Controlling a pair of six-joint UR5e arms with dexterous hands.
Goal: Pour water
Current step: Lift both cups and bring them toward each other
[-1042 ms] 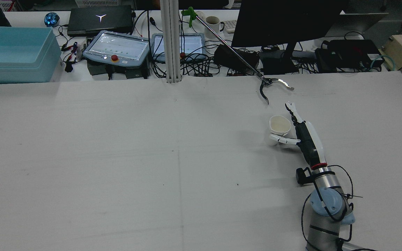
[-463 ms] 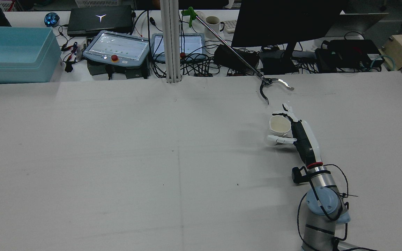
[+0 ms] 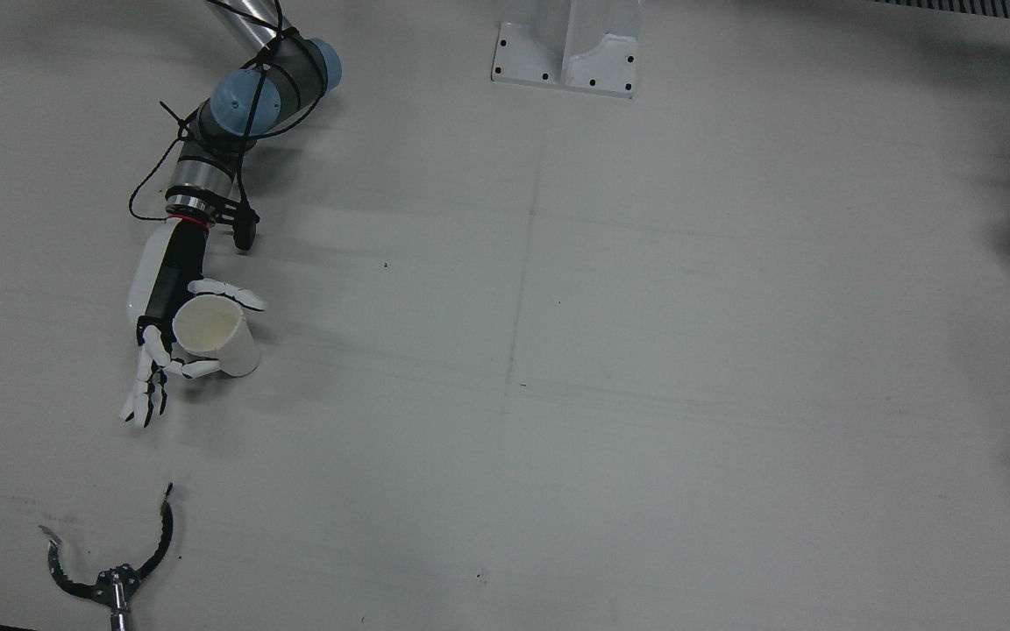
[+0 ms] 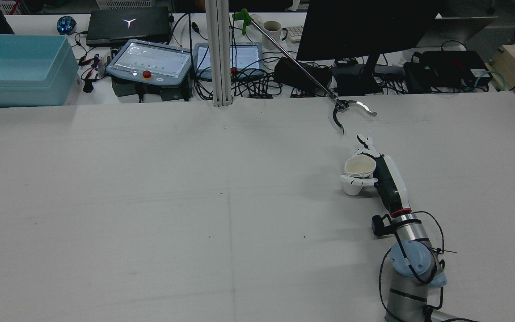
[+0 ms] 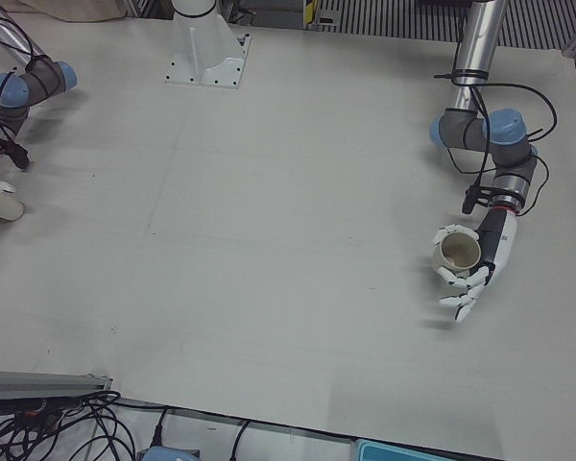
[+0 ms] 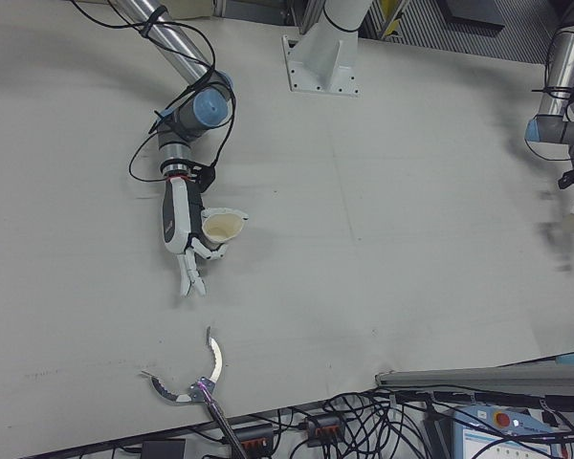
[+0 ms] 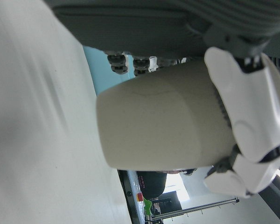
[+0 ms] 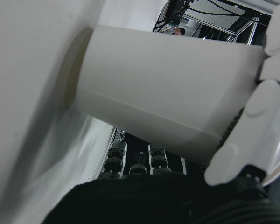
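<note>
My right hand (image 4: pixel 385 179) is shut on a white paper cup (image 4: pixel 359 171) at the table's right side in the rear view; thumb and one finger clasp it, the other fingers stick out. The front view shows this cup (image 3: pixel 214 331) tilted, with its mouth turned toward the right hand (image 3: pixel 163 298). From the right hand view the cup (image 8: pixel 163 88) appears just above the table. In the left-front view my left hand (image 5: pixel 485 259) is shut on a second cup (image 5: pixel 458 252), held mouth up. That cup (image 7: pixel 163 121) fills the left hand view.
A reacher tool's open claw (image 4: pixel 344 112) lies just beyond the right hand. The post base (image 3: pixel 566 48) stands at the robot's side of the table. A blue bin (image 4: pixel 18 67), teach pendants (image 4: pixel 150 62) and a monitor (image 4: pixel 369 27) line the far bench.
The right hand's fingers went from spread beside the standing cup to closed around it. The cup has risen slightly and tipped, and the arm has shifted a little to the left.
</note>
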